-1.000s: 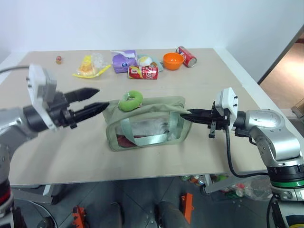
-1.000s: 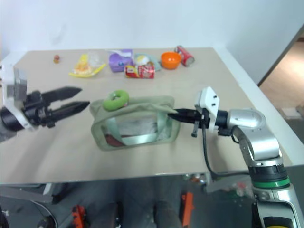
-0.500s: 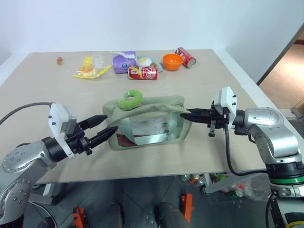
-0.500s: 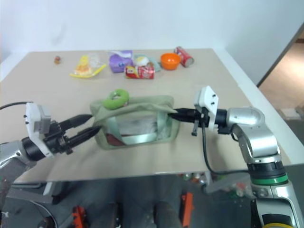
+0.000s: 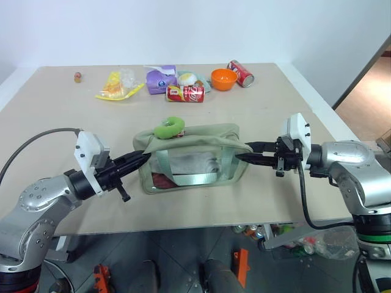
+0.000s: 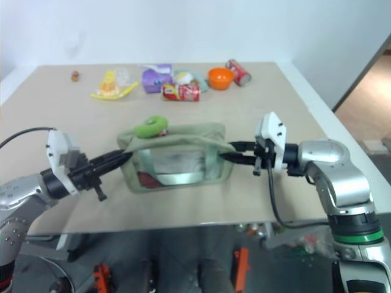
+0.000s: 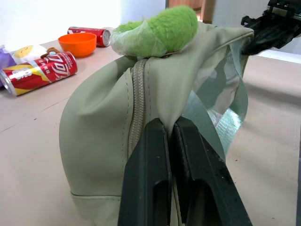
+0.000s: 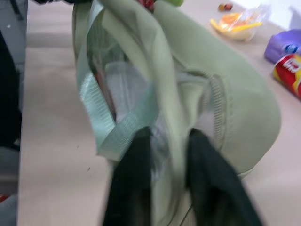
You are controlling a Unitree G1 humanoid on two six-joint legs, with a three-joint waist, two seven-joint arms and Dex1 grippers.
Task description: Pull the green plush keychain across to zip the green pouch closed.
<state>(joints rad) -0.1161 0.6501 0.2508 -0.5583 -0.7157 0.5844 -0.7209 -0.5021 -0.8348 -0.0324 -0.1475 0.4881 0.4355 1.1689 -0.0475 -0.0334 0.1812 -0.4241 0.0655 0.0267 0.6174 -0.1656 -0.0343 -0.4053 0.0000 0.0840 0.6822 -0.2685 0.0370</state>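
The green pouch (image 5: 211, 137) lies on its side in the middle of the table, clear window facing me. The green plush keychain (image 5: 169, 127) rests on its top near the left end, at the zipper (image 7: 137, 108). My left gripper (image 5: 140, 159) is shut on the fabric of the pouch's left end; in the left wrist view its fingers (image 7: 150, 160) pinch the fold just under the keychain. My right gripper (image 5: 242, 151) is at the pouch's right end with its fingers apart. In the right wrist view a loose fold of the pouch lies between those fingers (image 8: 136, 160).
Along the table's far side lie a yellow packet (image 5: 113, 86), a purple packet (image 5: 160, 77), a red can (image 5: 185, 93), an orange bowl (image 5: 223, 78) and another red can (image 5: 239, 72). The table's front edge (image 5: 183, 224) runs just below the pouch.
My left arm dropped and moved in to the pouch's left end, and its gripper shut on the fabric there. My right gripper, shut on the right end before, has opened.
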